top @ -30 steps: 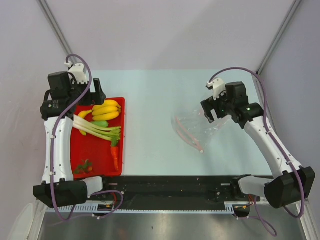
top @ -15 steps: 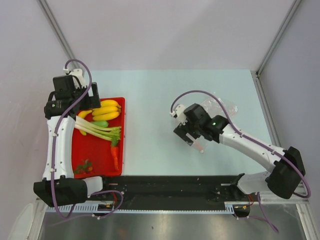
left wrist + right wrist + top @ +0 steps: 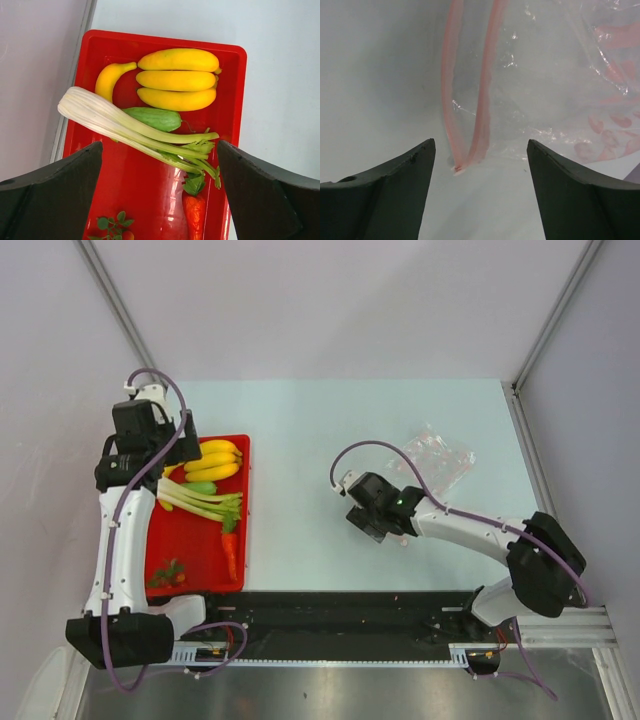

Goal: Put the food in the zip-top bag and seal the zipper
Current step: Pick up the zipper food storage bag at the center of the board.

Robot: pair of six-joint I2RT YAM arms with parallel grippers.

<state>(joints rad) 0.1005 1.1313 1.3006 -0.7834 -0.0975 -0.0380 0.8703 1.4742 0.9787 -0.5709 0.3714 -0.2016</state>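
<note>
The food lies in a red tray [image 3: 190, 540] at the left: yellow bananas [image 3: 177, 80], green-white leeks [image 3: 125, 125], a green vegetable [image 3: 152, 119], an orange carrot [image 3: 196, 215] and red strawberries [image 3: 115, 227]. My left gripper [image 3: 188, 433] hovers open over the tray's far end, jaws wide on either side of the leeks [image 3: 159, 145]. The clear zip-top bag [image 3: 440, 455] lies at the right. My right gripper [image 3: 372, 523] is open and empty just above its mouth [image 3: 480, 142]. The pinkish zipper [image 3: 485, 100] shows as two parted strips that meet at one end between the fingers.
The tray's right rim [image 3: 235, 90] borders the pale table [image 3: 300, 440]. The arm bases and a black rail [image 3: 340, 615] run along the near edge. Purple cables loop over both arms. Grey walls close in the table at the back and sides.
My right arm has swung from the bag's far right side to its left end and now hangs over the zipper. My left gripper has shifted slightly over the tray.
</note>
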